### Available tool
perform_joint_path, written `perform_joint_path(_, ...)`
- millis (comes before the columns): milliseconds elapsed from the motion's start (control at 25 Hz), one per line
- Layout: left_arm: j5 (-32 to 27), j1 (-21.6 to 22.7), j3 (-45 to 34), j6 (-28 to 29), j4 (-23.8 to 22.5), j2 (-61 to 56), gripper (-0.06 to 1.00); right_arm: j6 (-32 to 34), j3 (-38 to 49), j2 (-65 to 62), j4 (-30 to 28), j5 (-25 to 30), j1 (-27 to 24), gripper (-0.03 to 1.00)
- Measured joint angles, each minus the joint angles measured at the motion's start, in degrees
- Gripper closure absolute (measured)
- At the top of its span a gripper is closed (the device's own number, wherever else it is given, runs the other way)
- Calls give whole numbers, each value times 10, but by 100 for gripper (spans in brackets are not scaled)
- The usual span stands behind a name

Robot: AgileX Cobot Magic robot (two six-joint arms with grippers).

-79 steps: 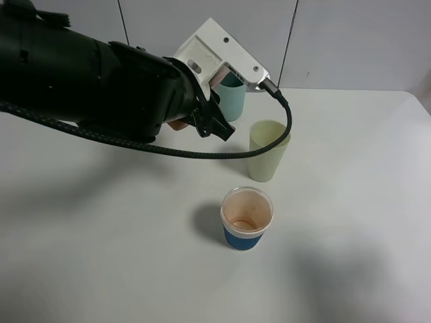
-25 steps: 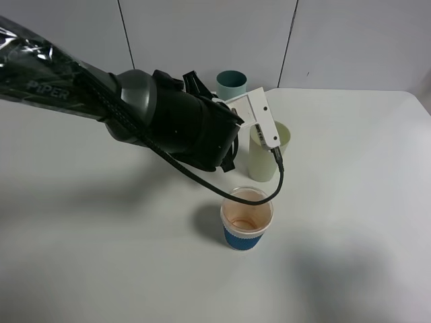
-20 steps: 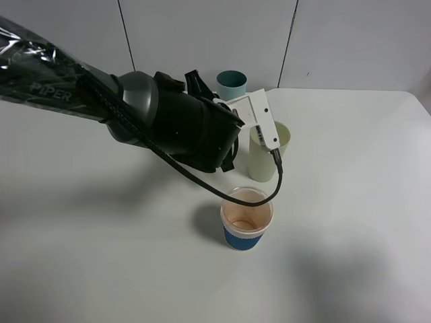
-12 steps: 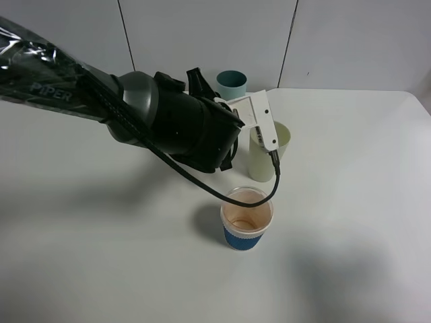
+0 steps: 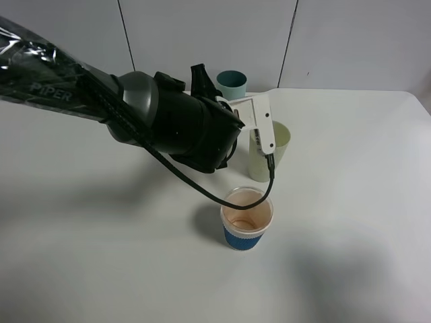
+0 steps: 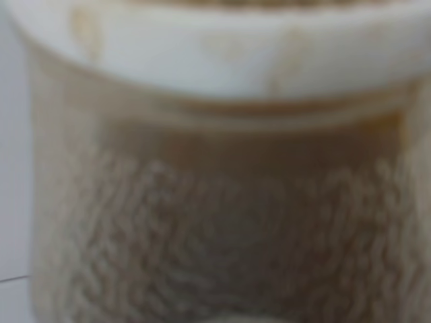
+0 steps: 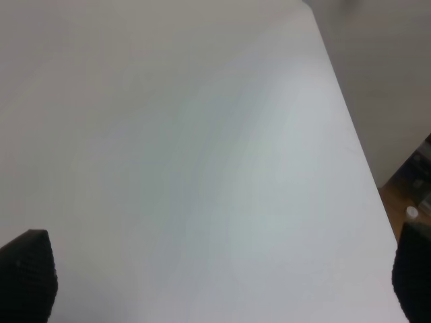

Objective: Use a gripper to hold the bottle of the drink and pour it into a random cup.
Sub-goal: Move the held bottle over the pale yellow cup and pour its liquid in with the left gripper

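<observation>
Open table [image 5: 350, 202] between cup [image 5: 283, 142] and right edge

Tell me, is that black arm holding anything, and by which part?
The left end effector appears shut on the bottle, which fills its wrist camera; where exactly it grips is hidden.

Teal tumbler [image 5: 232, 82], blue-sleeved cup [image 5: 246, 222]

We see a big white desk [image 5: 357, 202] with soft grey shadows [image 5: 67, 198] on it. Behind it stands a pale grey wall [image 5: 202, 33] with thin dark lines [image 5: 289, 40]. Past one desk edge we see brown floor [image 7: 392, 196].
</observation>
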State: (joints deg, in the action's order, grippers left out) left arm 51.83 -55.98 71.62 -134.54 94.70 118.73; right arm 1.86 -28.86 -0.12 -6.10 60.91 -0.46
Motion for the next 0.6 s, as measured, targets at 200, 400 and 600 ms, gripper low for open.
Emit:
perform_joint_path(200, 7, 0, 0, 0, -16, 0, 62, 0, 0, 0, 0, 0, 0, -2)
perform_joint_path(400, 9, 0, 0, -2, -39, 0, 62, 0, 0, 0, 0, 0, 0, -2)
perform_joint_path(600, 13, 0, 0, -2, -66, 0, 62, 0, 0, 0, 0, 0, 0, -2)
